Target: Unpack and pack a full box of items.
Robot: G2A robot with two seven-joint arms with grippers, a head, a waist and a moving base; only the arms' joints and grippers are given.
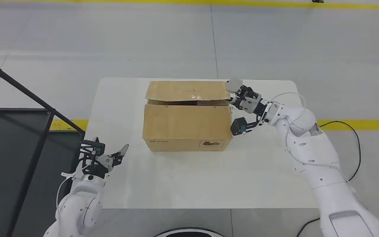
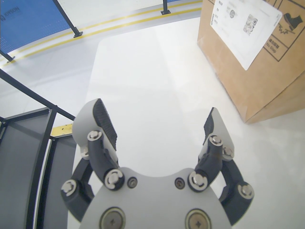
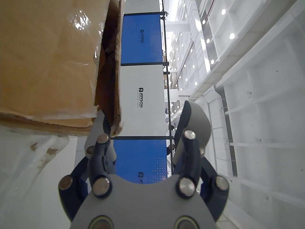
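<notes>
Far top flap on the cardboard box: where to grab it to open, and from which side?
Take the far flap by its thin edge at the right-end corner, coming in from the right side of the cardboard box. The flap sits slightly lifted there, with a dark gap beneath it, so one finger can likely slip under. The right hand is open and straddles that corner edge.

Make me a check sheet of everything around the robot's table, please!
Surface: white table, box standing mid-table.
Job's things: cardboard box, its far flap partly lifted; contents hidden.
Clutter: nothing seen.
Grippers: right gripper open at the flap's corner; left gripper open, empty, by the table's left edge.
Cables: black cable on the floor to the table's right.
Surroundings: grey floor, yellow line, black frame, blue and white panels.
</notes>
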